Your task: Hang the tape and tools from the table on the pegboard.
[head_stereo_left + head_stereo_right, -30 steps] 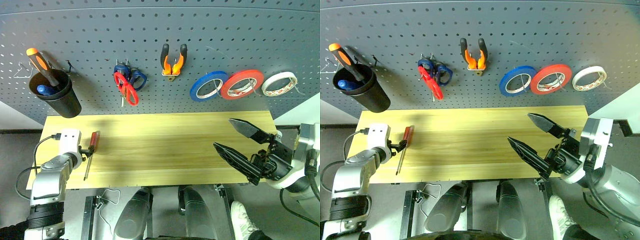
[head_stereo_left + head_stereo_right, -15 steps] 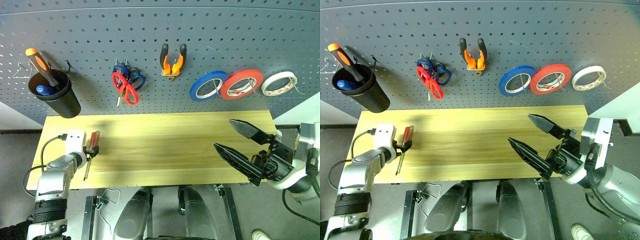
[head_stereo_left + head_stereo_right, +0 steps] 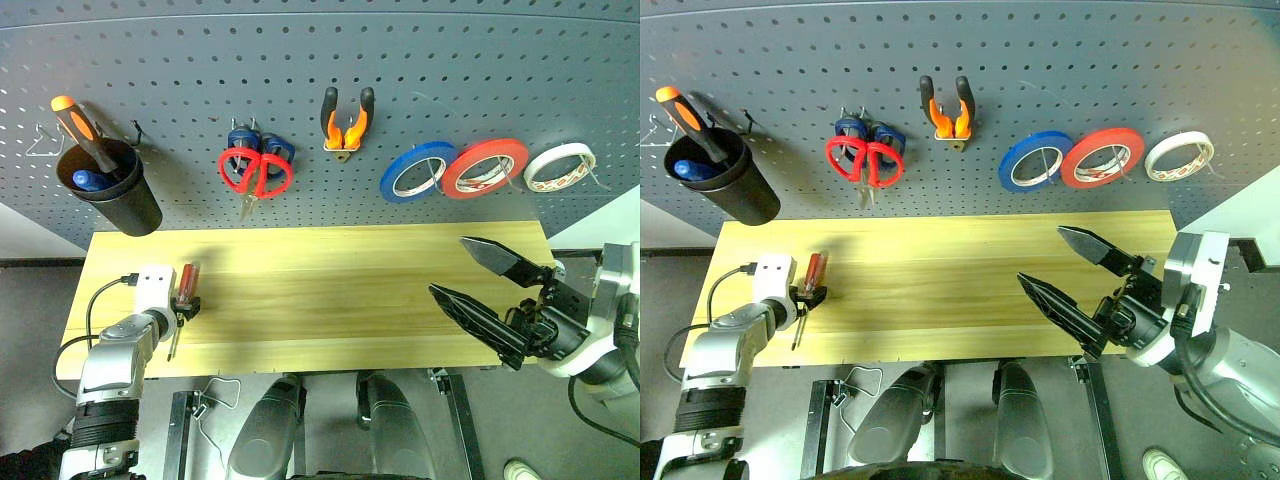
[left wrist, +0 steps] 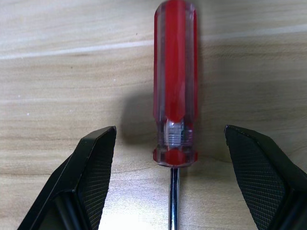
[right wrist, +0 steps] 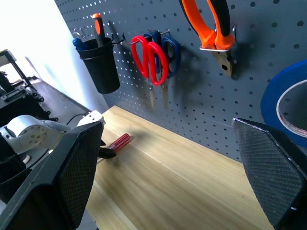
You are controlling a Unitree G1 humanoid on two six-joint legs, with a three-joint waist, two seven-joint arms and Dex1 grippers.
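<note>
Red-handled screwdriver (image 4: 175,81) flat on the yellow table (image 3: 330,290).

So the pegboard (image 3: 300,80) has the red scissors (image 3: 256,172) hanging in front of the blue scissors (image 3: 275,145), the pliers (image 3: 347,122) next to them, then a blue roll (image 3: 418,171), a red roll (image 3: 484,167) and the whitish tape (image 3: 558,166). There's a black cup (image 3: 112,188) with a big screwdriver (image 3: 85,128) in it on the far left. The small screwdriver (image 3: 184,297) lies on the wood surface (image 3: 320,290), right at the left gripper (image 3: 180,308). The right gripper (image 3: 478,287) hangs with its fingers spread wide.
</note>
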